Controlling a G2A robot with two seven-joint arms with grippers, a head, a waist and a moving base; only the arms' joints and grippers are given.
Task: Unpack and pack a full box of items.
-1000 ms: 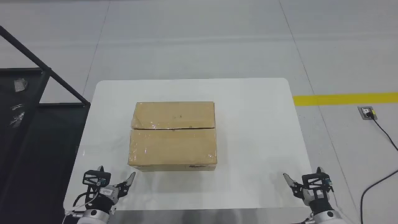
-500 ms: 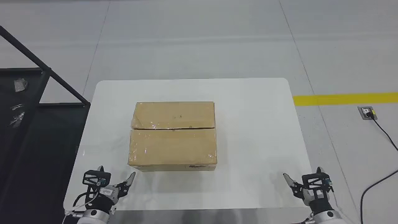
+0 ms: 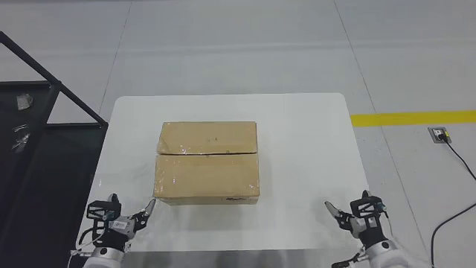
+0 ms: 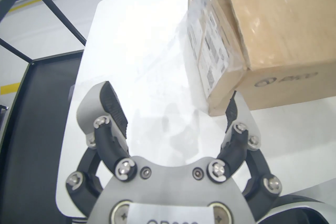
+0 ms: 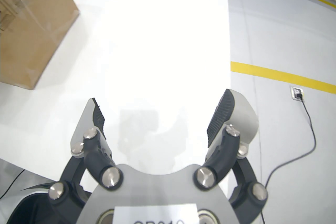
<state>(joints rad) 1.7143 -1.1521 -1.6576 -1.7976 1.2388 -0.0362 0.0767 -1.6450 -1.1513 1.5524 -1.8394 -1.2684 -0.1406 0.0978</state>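
Brown taped cardboard box [image 3: 207, 162] is sitting mid-frame, and the left gripper [image 4: 170, 93] and right gripper [image 5: 160, 97], fingers apart, are at the near edge of the glossy white table [image 3: 312, 134].

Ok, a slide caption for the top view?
Box on table; left gripper and right gripper open at its near edge, touching nothing.

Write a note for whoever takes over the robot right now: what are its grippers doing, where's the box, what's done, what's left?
Left gripper: jaws open, empty, at the near edge of the white table, close by a near corner of the brown cardboard box.
Right gripper: jaws open, empty, at the table's near edge, well clear of the box.
Box: mid-table, top flaps closed.
Done: nothing yet, judging by the closed box.
Left: open it, unpack, pack again.
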